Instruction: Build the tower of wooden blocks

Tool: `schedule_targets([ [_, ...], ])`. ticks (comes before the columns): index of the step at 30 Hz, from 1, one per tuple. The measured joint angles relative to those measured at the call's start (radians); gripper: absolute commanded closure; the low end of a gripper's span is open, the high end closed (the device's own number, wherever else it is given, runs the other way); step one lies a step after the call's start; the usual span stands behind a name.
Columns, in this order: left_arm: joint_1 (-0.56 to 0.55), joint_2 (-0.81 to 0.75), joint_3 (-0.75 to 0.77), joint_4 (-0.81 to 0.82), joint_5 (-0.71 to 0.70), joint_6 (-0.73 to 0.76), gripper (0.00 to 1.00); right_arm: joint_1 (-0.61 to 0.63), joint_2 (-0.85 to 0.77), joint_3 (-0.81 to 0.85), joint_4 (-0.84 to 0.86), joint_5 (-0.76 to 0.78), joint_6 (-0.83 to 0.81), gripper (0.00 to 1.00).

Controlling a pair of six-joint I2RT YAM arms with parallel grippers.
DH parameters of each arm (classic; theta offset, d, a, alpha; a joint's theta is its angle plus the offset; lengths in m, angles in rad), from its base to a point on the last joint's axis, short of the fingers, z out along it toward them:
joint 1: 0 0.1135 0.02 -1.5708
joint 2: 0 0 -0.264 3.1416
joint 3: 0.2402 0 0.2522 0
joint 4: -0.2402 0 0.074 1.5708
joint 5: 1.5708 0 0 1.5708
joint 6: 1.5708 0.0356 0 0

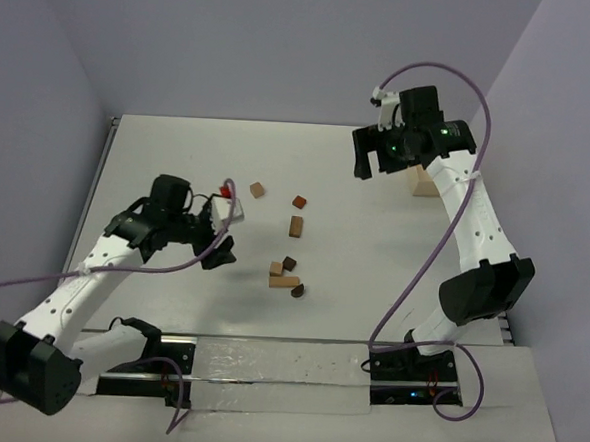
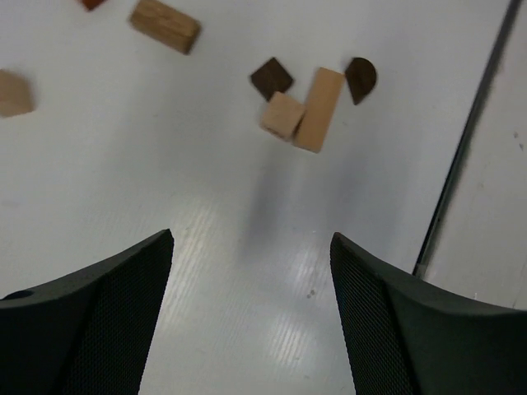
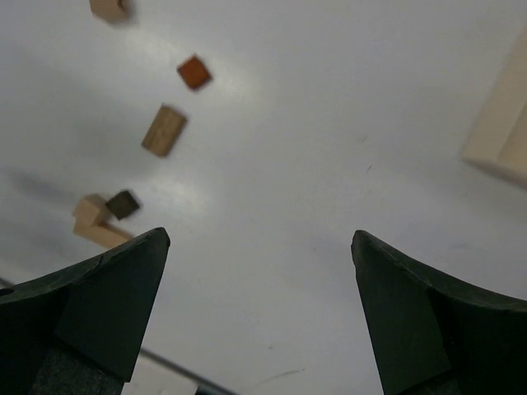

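Left wrist, wood blocks (image 2: 318, 107) beyond parted jaws, untouched

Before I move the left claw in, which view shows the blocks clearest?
Left wrist: blocks nearest and readable, slightly soft, streaky sheen on the table. Right wrist: blocks distant and blurred. Top external: even light, sharp, but blocks tiny.

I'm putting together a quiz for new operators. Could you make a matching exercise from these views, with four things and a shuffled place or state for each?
Things:
1 long tan block
2 dark half-round block
3 pale wooden box
4 left gripper

Places or states:
A far right, by the right arm
B open, holding nothing
C touching the tan cube
D the block nearest the arm bases

Pairs: 1-C, 2-D, 3-A, 4-B
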Motion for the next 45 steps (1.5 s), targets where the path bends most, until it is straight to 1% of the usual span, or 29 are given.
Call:
schedule_targets([
  [4, -0.242, 0.141, 0.005, 0.011, -0.101, 0.053, 0.25, -0.001, -0.004, -0.189, 0.017, -0.037, 0.031, 0.00],
  [6, -0.318, 0.194, 0.000, 0.016, -0.133, 0.071, 0.26, -0.001, -0.008, -0.239, 0.019, -0.056, 0.043, 0.00],
  [9, -0.377, 0.249, -0.002, 0.037, -0.169, 0.089, 0.29, -0.001, -0.032, -0.273, 0.026, -0.078, 0.047, 0.00],
  [14, -0.463, 0.332, 0.004, 0.099, -0.213, 0.114, 0.33, -0.001, -0.091, -0.275, 0.035, -0.076, 0.052, 0.00],
  [20, -0.509, 0.434, 0.034, 0.180, -0.231, 0.163, 0.35, -0.001, -0.087, -0.275, 0.036, -0.079, 0.054, 0.00],
  [26, -0.526, 0.520, 0.095, 0.212, -0.229, 0.213, 0.36, -0.001, -0.070, -0.275, 0.036, -0.079, 0.056, 0.00],
  [31, -0.546, 0.578, 0.144, 0.217, -0.228, 0.244, 0.37, -0.001, -0.070, -0.277, 0.036, -0.078, 0.056, 0.00],
  [36, -0.570, 0.613, 0.149, 0.217, -0.228, 0.260, 0.38, -0.001, -0.070, -0.277, 0.038, -0.078, 0.057, 0.00],
  [45, -0.575, 0.710, 0.151, 0.217, -0.230, 0.268, 0.38, -0.001, -0.061, -0.277, 0.038, -0.080, 0.060, 0.00],
])
